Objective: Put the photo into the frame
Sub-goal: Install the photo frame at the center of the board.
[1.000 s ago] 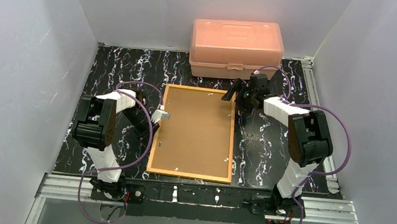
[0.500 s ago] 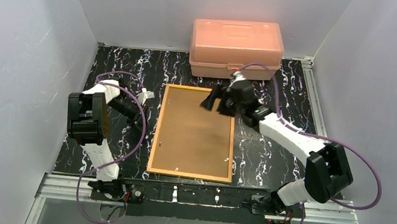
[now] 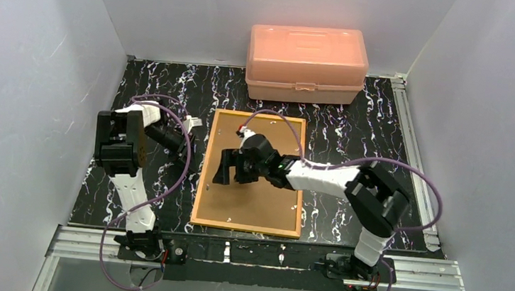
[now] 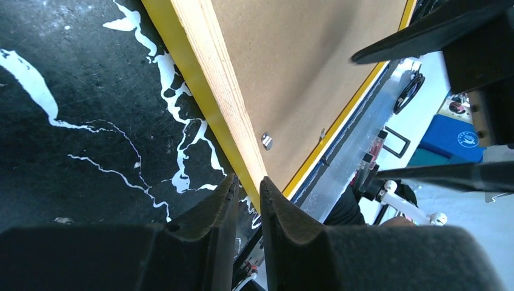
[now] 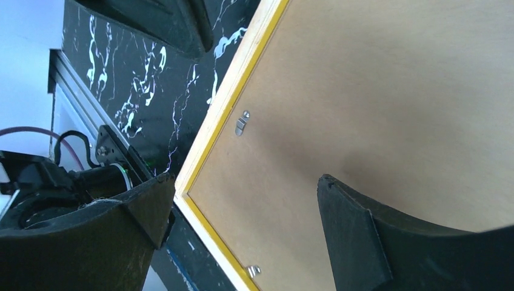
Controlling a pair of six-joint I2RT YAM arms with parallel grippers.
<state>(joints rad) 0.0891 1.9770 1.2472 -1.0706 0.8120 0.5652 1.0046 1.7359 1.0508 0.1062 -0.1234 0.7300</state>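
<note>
Clips [image 5: 242,123] on the frame [image 3: 245,228] probably had to turn first, so you needed the wide-open right pincer [image 3: 233,172] near one, with the barely parted, empty left pincer [image 4: 250,189] clear.

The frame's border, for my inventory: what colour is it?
Yellow-orange; the frame shows it best in the left wrist view.

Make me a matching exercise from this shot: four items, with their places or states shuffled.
Items:
1. frame
2. pink box
3. left gripper
4. right gripper

Places or states:
A. wide open, over the brown back
B. at the far end, lid closed
C. lying flat, back up
D. jaws nearly together, holding nothing, beside the frame's left edge

Pairs: 1-C, 2-B, 3-D, 4-A
</note>
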